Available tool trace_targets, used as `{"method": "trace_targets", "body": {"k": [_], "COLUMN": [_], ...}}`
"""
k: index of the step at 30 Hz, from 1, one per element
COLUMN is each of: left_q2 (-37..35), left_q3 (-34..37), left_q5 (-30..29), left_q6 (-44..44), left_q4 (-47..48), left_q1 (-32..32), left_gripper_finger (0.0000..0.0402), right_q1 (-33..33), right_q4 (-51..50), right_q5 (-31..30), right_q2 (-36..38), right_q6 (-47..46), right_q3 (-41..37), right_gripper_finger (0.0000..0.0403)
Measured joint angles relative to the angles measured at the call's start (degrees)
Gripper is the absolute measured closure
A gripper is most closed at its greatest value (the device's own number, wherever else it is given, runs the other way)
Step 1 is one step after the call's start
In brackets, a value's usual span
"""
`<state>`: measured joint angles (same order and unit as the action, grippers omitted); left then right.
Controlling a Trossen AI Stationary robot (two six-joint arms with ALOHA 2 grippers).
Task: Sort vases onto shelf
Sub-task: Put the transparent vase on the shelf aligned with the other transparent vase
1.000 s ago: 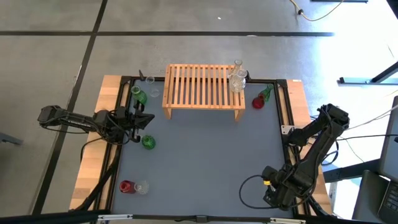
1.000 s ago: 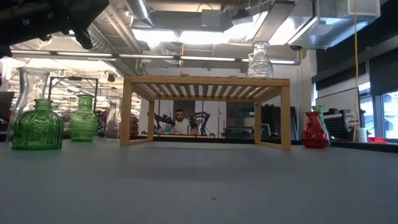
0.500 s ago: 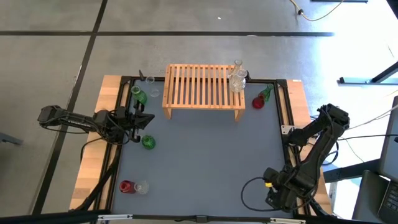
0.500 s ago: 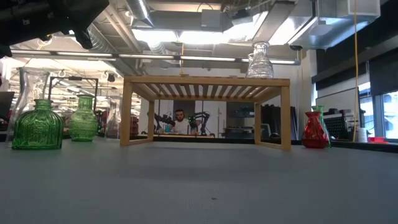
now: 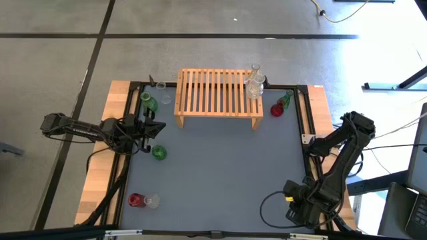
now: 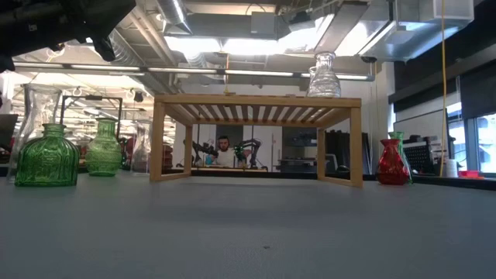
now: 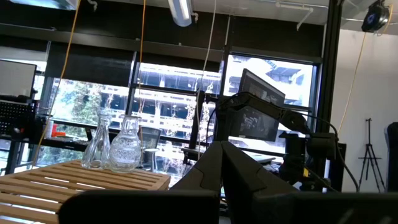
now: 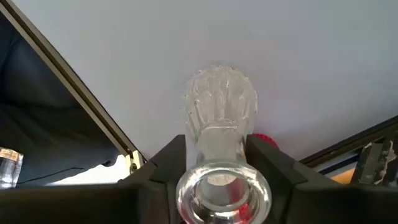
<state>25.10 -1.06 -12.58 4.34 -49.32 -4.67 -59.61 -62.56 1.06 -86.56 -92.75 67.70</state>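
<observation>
Where the left arm reaches in over the table's (image 5: 220, 180) left edge, we find the left gripper (image 5: 152, 128) raised above the grey mat, just behind a squat green vase (image 5: 159, 153) and apart from it. This gripper is closed. Its wrist camera looks level across to the shelf (image 7: 81, 177) and the two clear vases (image 7: 118, 144) standing on it.

The right arm is folded back at the table's near right corner, with the right gripper (image 5: 298, 207) low over the edge. In the right wrist view the right gripper (image 8: 217, 155) is clamped on a clear ribbed vase (image 8: 221, 112), one dark finger pressed to each side of its neck and the mouth facing the camera. A small red patch shows just behind one finger; we cannot identify it.

The shelf (image 5: 217, 93) stands at the far middle of the table. Both clear vases (image 5: 253, 85) stand upright at its far right corner, close together. Right of the shelf, on the mat, are a red vase (image 5: 276, 109) and a slim green bottle (image 5: 286, 99) just beside it. Left of the shelf are a second green vase (image 5: 151, 105) and clear glassware (image 5: 162, 93) near it. At the near left corner a small red vase (image 5: 135, 199) and a small clear vase (image 5: 152, 200) stand side by side.

In the low view a person (image 6: 224, 151) is seated in the room beyond, seen under the shelf top.
</observation>
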Motion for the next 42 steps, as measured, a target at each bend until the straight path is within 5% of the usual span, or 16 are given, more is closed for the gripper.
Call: {"method": "trace_targets", "body": {"k": [10,21,42], "left_q2": [0.00,0.00,0.00], "left_q3": [0.00,0.00,0.00], "left_q5": [0.00,0.00,0.00], "left_q6": [0.00,0.00,-0.14], "left_q4": [-0.02,-0.04,-0.09], "left_q1": [0.00,0.00,0.00], "left_gripper_finger": [0.0399,0.0399,0.0399], "right_q1": [3.14,16.31,51.78], "right_q4": [-0.16,-2.77,1.71], "right_q5": [-5.52,-12.69,-1.80], "right_q2": [0.00,0.07,0.07], "right_q6": [6.15,28.73,69.49], "right_q3": [0.37,5.26,5.44], "right_gripper_finger": [0.0268,0.0276,0.0283]}}
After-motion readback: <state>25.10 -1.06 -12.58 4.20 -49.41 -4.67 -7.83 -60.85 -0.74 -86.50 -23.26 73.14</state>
